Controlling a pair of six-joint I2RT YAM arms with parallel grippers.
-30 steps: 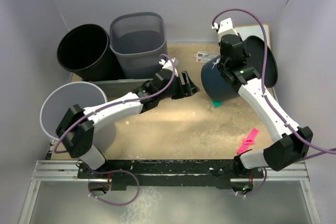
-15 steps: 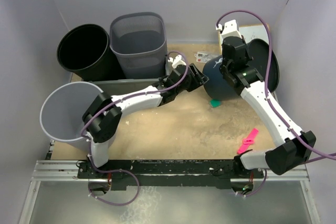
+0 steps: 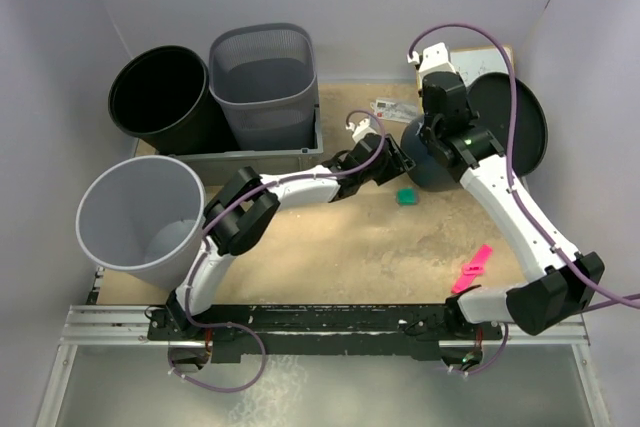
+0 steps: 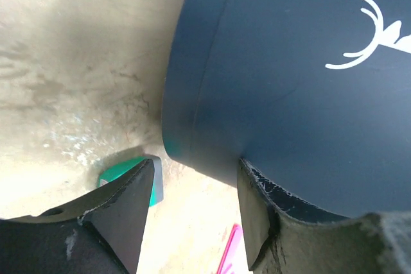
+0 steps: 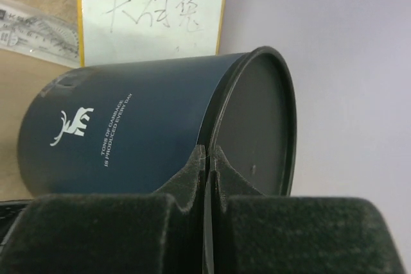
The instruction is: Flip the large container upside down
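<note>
1. At the far left a grey bucket (image 3: 135,217) stands upright, its mouth open to the top camera.
2. Behind it a black bin (image 3: 160,97) and a mesh bin (image 3: 265,77) stand side by side at the back, the mesh bin in a low grey tray (image 3: 250,159).
3. The left arm reaches rightward across the sandy surface (image 3: 330,247). The left end effector (image 3: 393,161) is open. In its wrist view the closed base edge of the large container (image 3: 428,165) sits between the parted fingers. One finger (image 4: 257,216) lies against the dark side, and the other stands apart from it.
4. A small green piece (image 3: 406,196) lies on the surface just in front of the container's base, near the free finger.
5. The large container, navy with a white deer mark, is held tilted right of centre at the back. Its base is turned toward the left arm and its open mouth toward the right wall.
6. The right end effector (image 5: 207,156) is clamped on the container's rim, one finger outside the wall and one inside.
7. A pink strip (image 3: 472,267) lies nearer the front right.
8. A whiteboard (image 5: 154,11) with handwriting lies behind the container.
</note>
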